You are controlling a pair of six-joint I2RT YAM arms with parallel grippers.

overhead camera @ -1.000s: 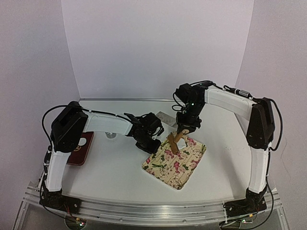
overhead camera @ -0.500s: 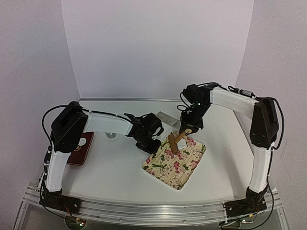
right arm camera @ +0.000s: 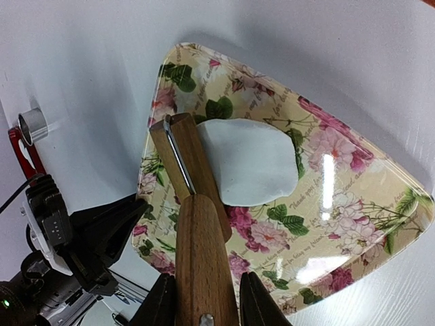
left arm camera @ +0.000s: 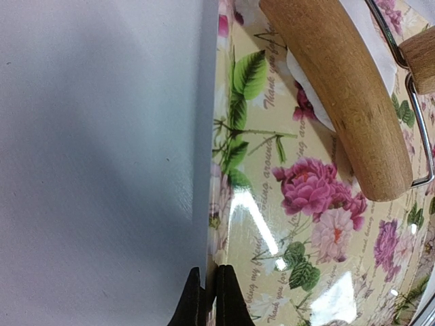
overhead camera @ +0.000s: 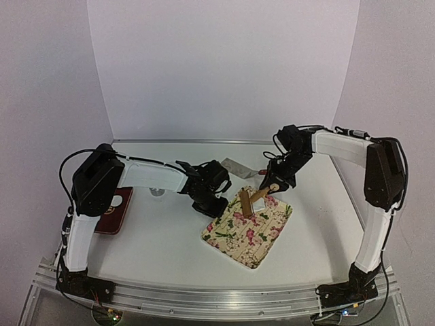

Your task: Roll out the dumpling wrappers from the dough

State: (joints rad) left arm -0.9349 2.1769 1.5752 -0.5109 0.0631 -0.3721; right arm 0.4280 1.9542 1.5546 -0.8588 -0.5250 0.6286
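Currently: right gripper [right arm camera: 204,302] is clamped on the wooden handle of the rolling pin [right arm camera: 185,170], one finger on either side and the handle filling the gap. It's a T-type pastry roller. The barrel sits low on the floral tray [right arm camera: 370,197], at the tray's far-left side as seen from above.

Left gripper [left arm camera: 206,303] is pressed fully together at the tray's left edge. In its wrist view the rim runs straight into the fingertips, so I read it as pinching the rim to keep the tray from sliding on the desk [overhead camera: 156,238].

Dough sheet [right arm camera: 248,159]: one pale, roughly rounded slab, flat on the tray, touching the barrel along one side. One cut round visible, on the dark red tray at the left.

Key relation: the dough lies on the handle side of the barrel, between the barrel and the right gripper. The barrel's long axis runs across that line, roughly parallel to the dough's nearest edge. So the next pass looks like a pull back toward the right arm, barrel riding over the slab, not a push away. Only the right arm is placed for it; the left acts as anchor.

Metal ring cutter [right arm camera: 32,125] stands off the tray on the desk, beyond the left arm, well apart from the dough. My guess is cutting has started.
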